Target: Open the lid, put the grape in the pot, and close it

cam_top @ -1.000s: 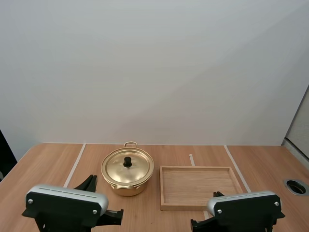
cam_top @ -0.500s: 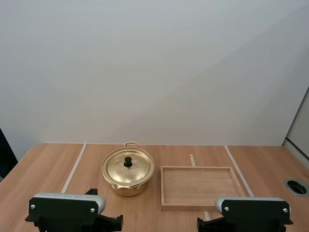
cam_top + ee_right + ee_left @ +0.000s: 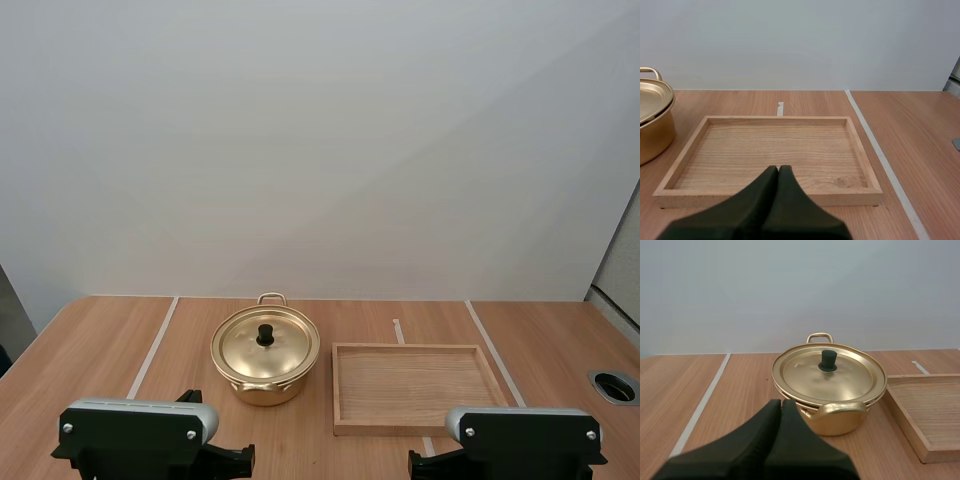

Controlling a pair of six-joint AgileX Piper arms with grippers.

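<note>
— Two things sit on the light wooden table [image 3: 100, 340]: a round, gold-coloured metal pot [image 3: 265, 375] and, just beside it toward my right arm, a shallow rectangular wooden tray [image 3: 412, 388]. Where does the lid lie?

— On the pot. The gold metal lid [image 3: 829, 372] sits flat on the rim, its small black knob [image 3: 828, 360] upright at the centre. No grapes can be seen on the table or in the tray, and whether any lie inside the pot is hidden by the lid. So the scene fits either a closed pot holding the fruit already or one with no grapes yet brought to it.

— How would the lid handle?

— My guess is light, thin and stiff, with a polished face that would slip under the fingertips. The knob is the one sure hold: a pinch across its narrow stem, straight from above. The pot probably slides easily on the smooth wood, and its loop handles stick out at the near and far sides.

— And the arms?

— Both are drawn low at the near edge of the table. The left gripper [image 3: 780, 403] points at the pot from short of it, fingers pressed together as one dark wedge, holding nothing. The right gripper [image 3: 778, 169] faces the tray's near rail, likewise closed and empty.
</note>
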